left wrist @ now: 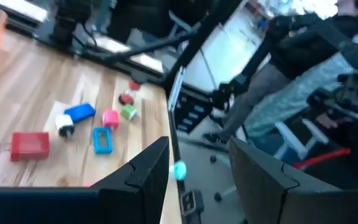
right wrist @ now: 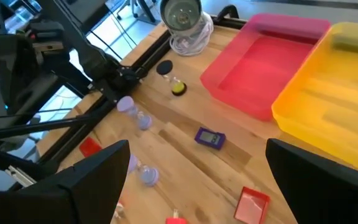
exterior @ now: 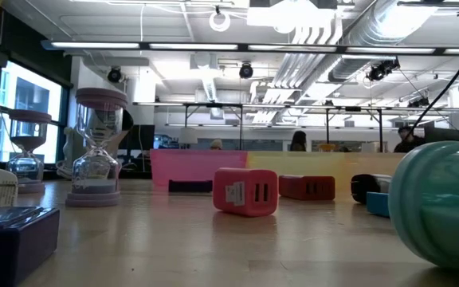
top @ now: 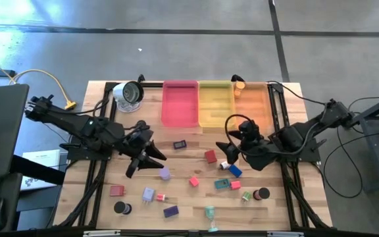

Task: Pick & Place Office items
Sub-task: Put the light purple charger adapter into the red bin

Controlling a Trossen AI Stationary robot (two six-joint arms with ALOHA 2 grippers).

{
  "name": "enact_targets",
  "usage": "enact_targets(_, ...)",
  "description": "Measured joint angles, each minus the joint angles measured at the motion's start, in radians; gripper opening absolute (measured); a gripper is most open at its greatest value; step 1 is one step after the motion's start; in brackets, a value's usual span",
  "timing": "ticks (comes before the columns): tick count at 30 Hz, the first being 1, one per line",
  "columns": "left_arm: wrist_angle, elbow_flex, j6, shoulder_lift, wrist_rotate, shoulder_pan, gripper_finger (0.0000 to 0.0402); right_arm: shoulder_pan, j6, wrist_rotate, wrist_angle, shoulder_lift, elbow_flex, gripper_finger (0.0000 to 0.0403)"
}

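Observation:
Small office items lie scattered over the wooden table's near half: a purple block (top: 179, 144), a red block (top: 210, 156), a blue block (top: 235, 170), a lavender piece (top: 164, 172) and black discs (top: 122, 208). My left gripper (top: 147, 162) hovers open left of the centre, above the table, with nothing between its fingers (left wrist: 148, 171). My right gripper (top: 232, 157) hovers wide open right of the centre, above the red block (right wrist: 252, 204) and the blue block (right wrist: 210, 137). It too has nothing between its fingers.
Pink (top: 179, 103), yellow (top: 216, 103) and orange (top: 252, 103) trays stand side by side along the far edge. A round silver-and-white object (top: 129, 94) sits at the far left. A lavender hourglass (exterior: 98, 151) stands upright near the middle of the table. Black frame rails run along both table sides.

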Motion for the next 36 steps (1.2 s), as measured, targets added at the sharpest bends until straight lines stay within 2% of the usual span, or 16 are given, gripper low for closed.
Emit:
enact_targets(6,-0.002,0.037,0.013,-0.002,-0.077,-0.042,0.014,0.002,-0.079,-0.002,0.036,0.0,0.0,0.0366)
enact_targets(12,-0.041,0.058,0.071,0.012,-0.146,-0.052,0.0123,0.005,-0.082,-0.005,0.042,0.0,0.0,0.0366)
enact_targets(25,-0.057,0.058,0.196,0.075,-0.125,-0.042,0.012,0.072,-0.083,-0.005,0.04,0.002,0.0,0.0366)
enact_targets(36,-0.122,0.057,0.201,0.081,-0.148,-0.002,0.012,0.077,-0.116,-0.004,0.015,0.002,0.0,0.0366)
